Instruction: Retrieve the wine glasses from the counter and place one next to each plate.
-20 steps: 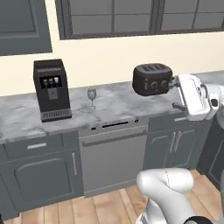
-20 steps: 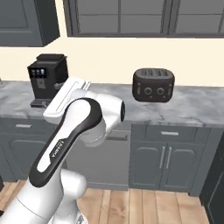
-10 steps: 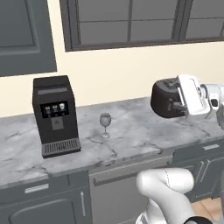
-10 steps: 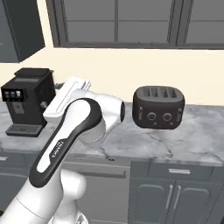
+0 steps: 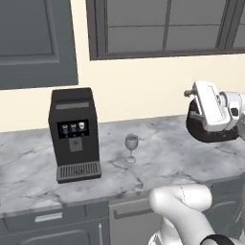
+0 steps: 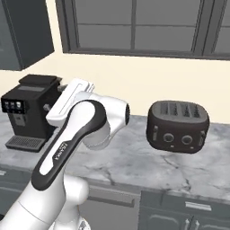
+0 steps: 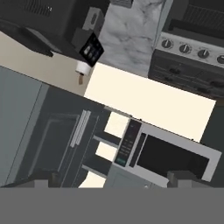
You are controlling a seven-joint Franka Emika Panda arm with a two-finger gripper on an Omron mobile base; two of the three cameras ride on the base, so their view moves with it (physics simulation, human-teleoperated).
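On the counter (image 5: 158, 162) a wine glass (image 5: 131, 148) stands alone, with bare marble in front of it and to its right. The coffee machine (image 5: 75, 133) stands near on its left and is much taller. The toaster (image 6: 178, 126) stands well apart on the right.

My base has driven closer to the counter (image 5: 158, 158), so both base views have shifted. The coffee machine (image 5: 75, 134), wine glass (image 5: 131, 148) and toaster (image 6: 178, 126) all look larger now. That is camera motion, not the things moving. The wood floor seen a second ago has dropped out below the frame. The toaster now sits at the far right of my left base view, mostly behind my hand.
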